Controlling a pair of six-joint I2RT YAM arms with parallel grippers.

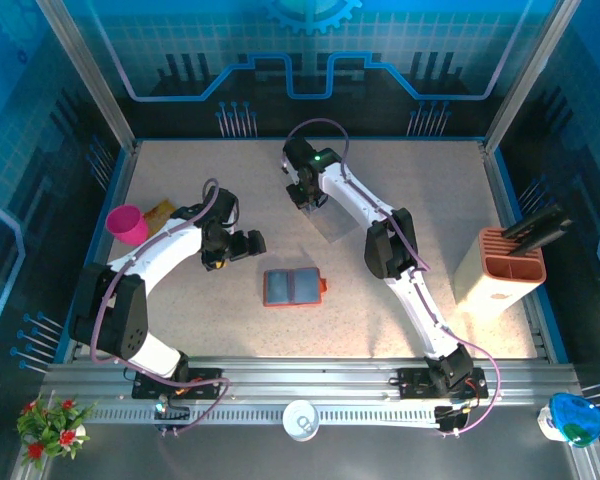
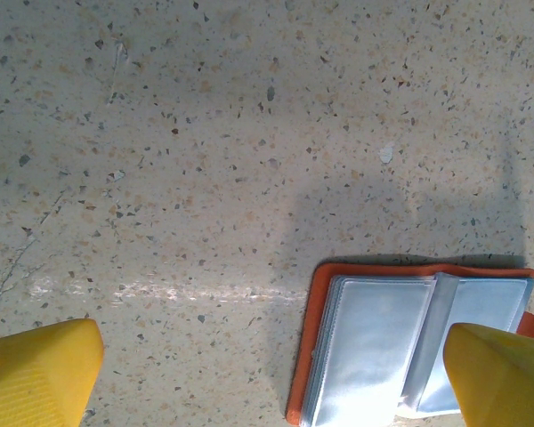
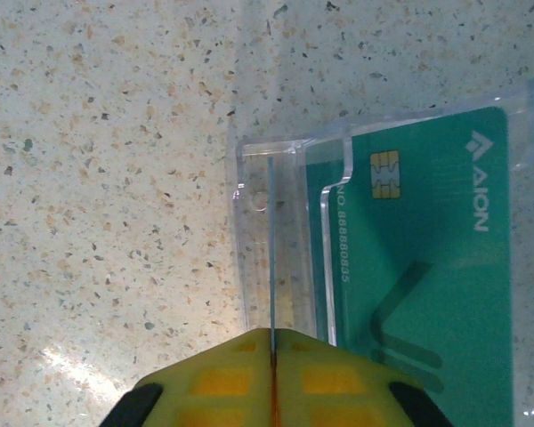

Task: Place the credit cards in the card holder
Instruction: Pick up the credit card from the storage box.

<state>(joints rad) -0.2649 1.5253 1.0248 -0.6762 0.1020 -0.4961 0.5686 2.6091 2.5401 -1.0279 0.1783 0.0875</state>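
Observation:
The card holder (image 1: 293,287), an orange wallet, lies open mid-table with its grey-blue pockets (image 2: 383,342) facing up. My left gripper (image 1: 242,246) hovers open just left of it; its yellow fingertips (image 2: 36,374) straddle bare table and the wallet's left half. At the back, my right gripper (image 1: 308,195) is shut on a thin credit card (image 3: 271,249), seen edge-on and standing in a slot of the clear plastic rack (image 3: 249,231). A teal-green credit card (image 3: 436,258) with a chip lies flat beside it.
A pink cup (image 1: 127,223) sits at the left with a flat orange item (image 1: 160,212) to the right of it. An orange-and-white slotted box (image 1: 500,265) stands at the right. On the near rail are a white cup (image 1: 301,420) and a small plant (image 1: 50,425).

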